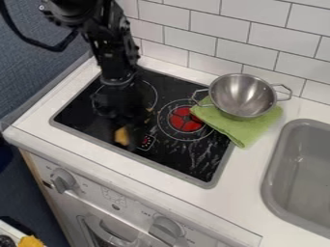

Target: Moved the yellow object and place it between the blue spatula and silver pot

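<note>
Yellow small object (122, 136) shows at the black glass stovetop (177, 161), apparently right by the black end effector (120, 113); that is about half open, but whether it is pinching the object, I cannot tell. Beyond the red-marked burner (185, 119), a silver metal two-handled pot (241, 96) rests on a folded green cloth (248, 130).

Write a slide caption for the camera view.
Black robot arm over a stovetop, a yellow object nearby, and a silver pot on a green cloth.

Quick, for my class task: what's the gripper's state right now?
Gripper: about half open; can't be told whether it holds the yellow object.
</note>
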`<state>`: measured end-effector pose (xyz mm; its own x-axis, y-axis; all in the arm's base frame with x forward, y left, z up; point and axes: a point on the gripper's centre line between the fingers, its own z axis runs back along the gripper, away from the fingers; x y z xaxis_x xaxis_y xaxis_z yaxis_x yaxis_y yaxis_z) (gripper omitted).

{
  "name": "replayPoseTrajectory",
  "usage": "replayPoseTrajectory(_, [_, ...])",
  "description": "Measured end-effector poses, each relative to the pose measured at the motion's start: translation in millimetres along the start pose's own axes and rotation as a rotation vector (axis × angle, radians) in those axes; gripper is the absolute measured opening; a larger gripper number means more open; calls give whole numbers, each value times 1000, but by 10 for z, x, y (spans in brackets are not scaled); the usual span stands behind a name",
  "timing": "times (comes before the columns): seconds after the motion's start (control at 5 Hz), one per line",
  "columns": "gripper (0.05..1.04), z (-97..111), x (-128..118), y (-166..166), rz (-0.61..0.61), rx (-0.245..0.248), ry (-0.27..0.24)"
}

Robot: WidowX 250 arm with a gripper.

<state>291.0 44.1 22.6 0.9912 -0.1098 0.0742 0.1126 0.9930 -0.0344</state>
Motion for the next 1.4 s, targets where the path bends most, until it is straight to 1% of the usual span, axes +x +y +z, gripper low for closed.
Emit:
replayPoseTrajectory(0.2, [559, 86, 401, 27, -15, -15, -60])
replayPoseTrajectory(0.4, [559, -14, 683, 29, -21, -7, -55])
replayPoseTrajectory(0.6, [559, -122, 832, 96, -10, 24, -33])
replayPoseTrajectory(0.8, [559, -164, 910, 171, 8, 43, -25])
replayPoseTrajectory(1.0, [634, -152, 906, 265, 38, 47, -25])
replayPoseTrajectory(1.2, [922, -147, 871, 206, 6, 6, 0])
replayPoseTrajectory(1.4, [1005, -130, 856, 164, -18, -15, 9])
